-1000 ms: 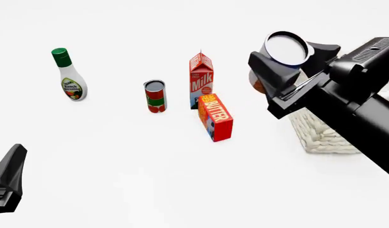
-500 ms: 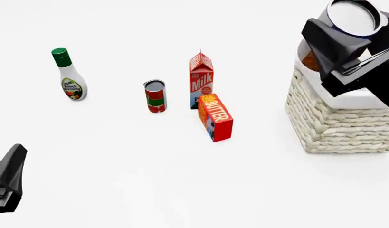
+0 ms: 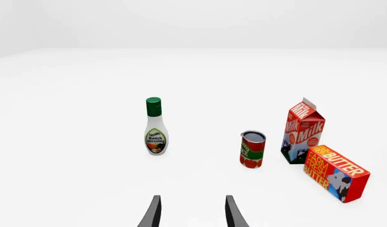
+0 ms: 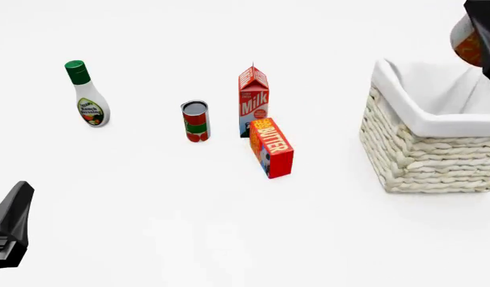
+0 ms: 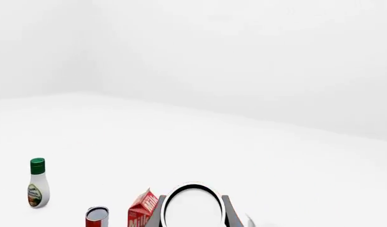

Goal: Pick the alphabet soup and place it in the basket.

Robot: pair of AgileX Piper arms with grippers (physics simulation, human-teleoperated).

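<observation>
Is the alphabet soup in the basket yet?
Not yet. The alphabet soup is still in the right hand, raised above the basket.

My fingers [image 5: 230,215] stand on either side of the alphabet soup [image 5: 193,208], its silver-white top facing me. Past it on the white table [image 5: 244,151] stand a green-capped dressing bottle [image 5: 38,183], a red can [image 5: 97,217] and a red milk carton [image 5: 142,212], partly hidden.

The soup [image 4: 466,46] is up in the air at 2 o'clock, above the basket's far right corner; only part of its white and orange side shows. The basket [image 4: 424,152], big, woven and white-lined, sits at 3 o'clock.
</observation>
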